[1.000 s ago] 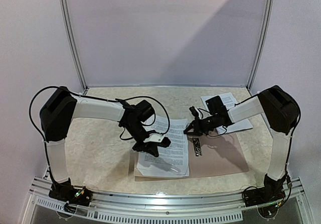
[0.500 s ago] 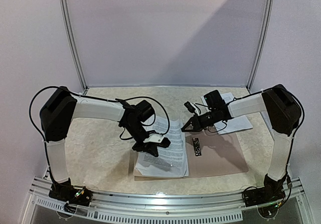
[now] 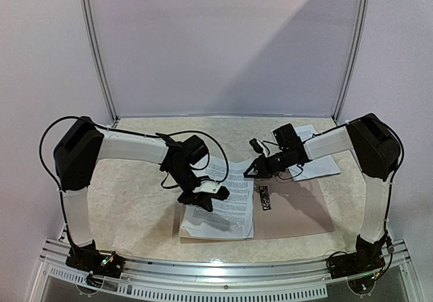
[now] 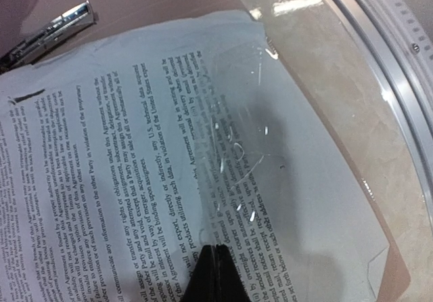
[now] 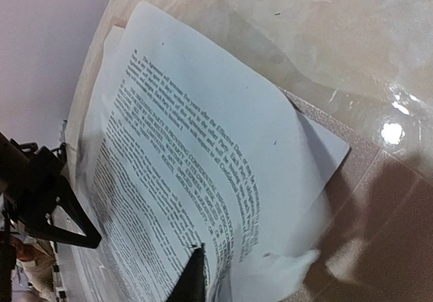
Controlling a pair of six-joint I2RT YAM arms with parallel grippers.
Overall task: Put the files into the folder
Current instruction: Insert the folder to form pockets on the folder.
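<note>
Printed sheets [image 3: 230,207] lie on the left half of the open tan folder [image 3: 298,210] on the table [image 3: 135,193]. Left fingers [image 4: 216,278] clenched, pressing them down. Right fingers [image 3: 252,170] at the far edge, can't tell if gripping. Paper looks thin, floppy, probably slippery: pinch an edge.

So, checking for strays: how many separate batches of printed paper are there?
2: a pile on the folder's left half, a sheet by its far right corner. More may be hidden beneath.
</note>
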